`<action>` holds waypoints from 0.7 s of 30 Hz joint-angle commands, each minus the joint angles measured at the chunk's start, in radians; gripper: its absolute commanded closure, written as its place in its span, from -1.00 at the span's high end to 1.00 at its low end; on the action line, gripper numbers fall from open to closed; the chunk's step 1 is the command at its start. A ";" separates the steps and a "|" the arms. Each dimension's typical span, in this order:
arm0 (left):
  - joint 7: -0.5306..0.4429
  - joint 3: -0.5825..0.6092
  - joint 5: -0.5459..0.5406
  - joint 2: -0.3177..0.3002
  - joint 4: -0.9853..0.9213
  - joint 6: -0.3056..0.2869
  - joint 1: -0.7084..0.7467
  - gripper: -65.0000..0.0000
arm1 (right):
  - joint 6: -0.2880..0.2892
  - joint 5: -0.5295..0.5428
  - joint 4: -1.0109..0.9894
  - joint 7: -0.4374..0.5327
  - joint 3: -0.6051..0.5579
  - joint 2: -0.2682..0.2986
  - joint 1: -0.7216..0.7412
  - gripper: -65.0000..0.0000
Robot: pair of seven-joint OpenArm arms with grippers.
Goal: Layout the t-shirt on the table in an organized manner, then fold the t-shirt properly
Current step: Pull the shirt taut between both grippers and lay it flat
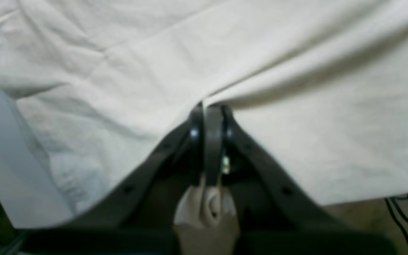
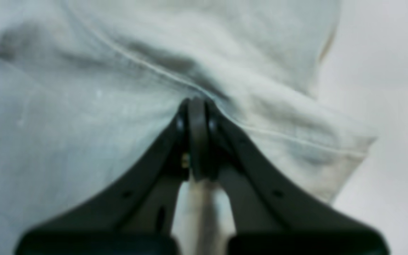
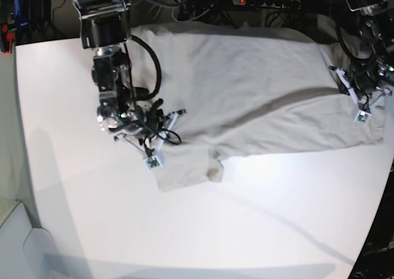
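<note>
Across the upper half of the base view: the t-shirt (image 3: 258, 100), spread wide on the table (image 3: 197, 230), still creased. Left gripper (image 1: 213, 106) pinched on the cloth at frame right; right gripper (image 2: 197, 102) pinched on a seam near the sleeve, frame left. Step judged: laying out. Next: pull apart, flatten, then fold.

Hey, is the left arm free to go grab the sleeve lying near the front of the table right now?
Probably not. The left gripper is shut on the t-shirt at the far side, and the right gripper already pinches cloth beside that sleeve.
</note>
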 commanded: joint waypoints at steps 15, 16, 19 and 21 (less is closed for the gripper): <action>0.010 -0.002 -0.005 0.032 0.180 0.002 0.073 0.57 | -0.015 -0.066 -0.284 -0.005 0.004 0.083 0.212 -1.00; 0.010 -0.004 -0.005 0.032 0.191 0.002 0.078 0.64 | -0.015 -0.066 -0.284 -0.005 0.002 0.084 0.229 -1.00; 0.010 -0.007 -0.002 0.023 0.185 0.002 0.087 0.73 | -0.015 -0.066 -0.284 -0.006 0.001 0.096 0.255 -1.00; 0.008 -0.025 0.004 0.022 0.143 0.002 0.085 0.73 | -0.015 -0.066 -0.284 -0.006 0.001 0.098 0.274 -1.00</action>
